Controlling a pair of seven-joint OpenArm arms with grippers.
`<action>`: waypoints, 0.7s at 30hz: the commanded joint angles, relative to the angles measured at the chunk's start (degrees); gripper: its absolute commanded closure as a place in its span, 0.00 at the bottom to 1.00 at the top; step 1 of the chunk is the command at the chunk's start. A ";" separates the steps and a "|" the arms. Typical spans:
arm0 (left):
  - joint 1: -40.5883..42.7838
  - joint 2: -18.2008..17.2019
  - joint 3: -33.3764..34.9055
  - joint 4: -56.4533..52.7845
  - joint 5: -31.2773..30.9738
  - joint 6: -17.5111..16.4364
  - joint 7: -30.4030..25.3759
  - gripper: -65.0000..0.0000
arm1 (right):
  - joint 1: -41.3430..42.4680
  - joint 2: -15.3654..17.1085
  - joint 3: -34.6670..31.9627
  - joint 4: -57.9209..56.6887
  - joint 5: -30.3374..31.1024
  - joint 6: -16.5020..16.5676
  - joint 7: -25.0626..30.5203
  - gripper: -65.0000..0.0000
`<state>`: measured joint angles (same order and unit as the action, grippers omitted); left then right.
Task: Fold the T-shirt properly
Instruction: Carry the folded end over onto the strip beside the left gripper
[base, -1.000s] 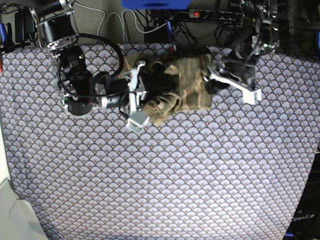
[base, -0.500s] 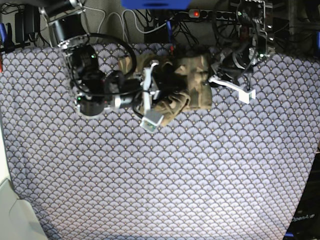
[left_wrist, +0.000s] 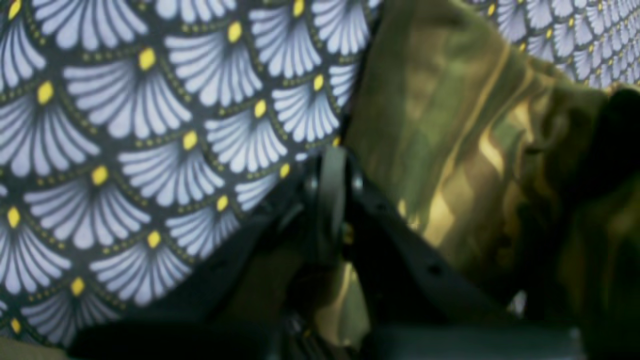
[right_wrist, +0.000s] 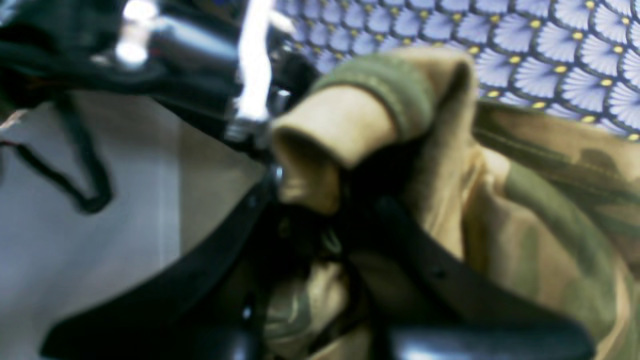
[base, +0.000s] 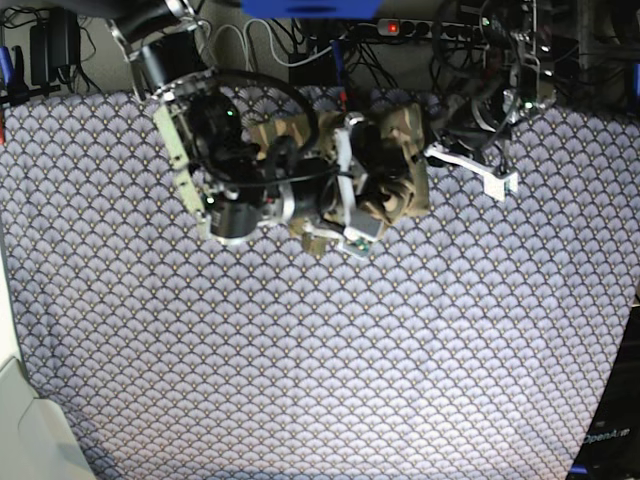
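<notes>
Purple-grey fan-scale patterned cloth (base: 320, 350) covers the whole worktop; cables and a power strip (base: 430, 28) run along the far edge. Soft camouflage T-shirt in olive, tan and brown (base: 400, 165) sits near the far edge, centre, already bunched into a compact folded bundle.

Right gripper (right_wrist: 320, 220), on the base view's left, is over the bundle w/ its black jaws clamped on a rolled tan-and-green fold of the shirt, lifting that cloth across the top of the pile. Left gripper (left_wrist: 332, 200), on the base view's right, is low at the shirt's right-hand edge where cloth meets table; its dark jaws are together, and a sliver of camo fabric seems pinched at their base, but the blur makes that uncertain.

Step in hand, as judged: a late fold, right arm carrying one side over the rest while the left sits at the opposite edge. Next move prob. calls for laying the carried fold flat and square on the bundle, releasing w/o dragging it, then checking edges line up
</notes>
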<state>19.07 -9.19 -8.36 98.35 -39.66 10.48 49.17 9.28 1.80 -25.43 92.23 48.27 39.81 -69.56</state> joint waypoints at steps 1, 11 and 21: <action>0.05 -0.44 -0.12 1.22 -0.38 -0.33 -0.51 1.00 | 0.79 -0.88 0.07 0.92 1.27 0.19 1.74 1.00; 0.67 -2.63 -2.50 1.22 -0.38 -0.33 -0.42 1.00 | 1.05 -1.85 -6.17 0.92 -5.33 0.19 2.18 1.00; 2.34 -4.74 -2.58 1.22 -0.38 -0.33 -0.42 1.00 | 1.05 -5.28 -8.81 0.92 -13.68 0.19 2.18 1.00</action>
<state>21.17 -13.50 -10.83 98.41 -39.77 10.46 48.99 9.32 -2.48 -34.24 92.23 33.58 39.81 -68.95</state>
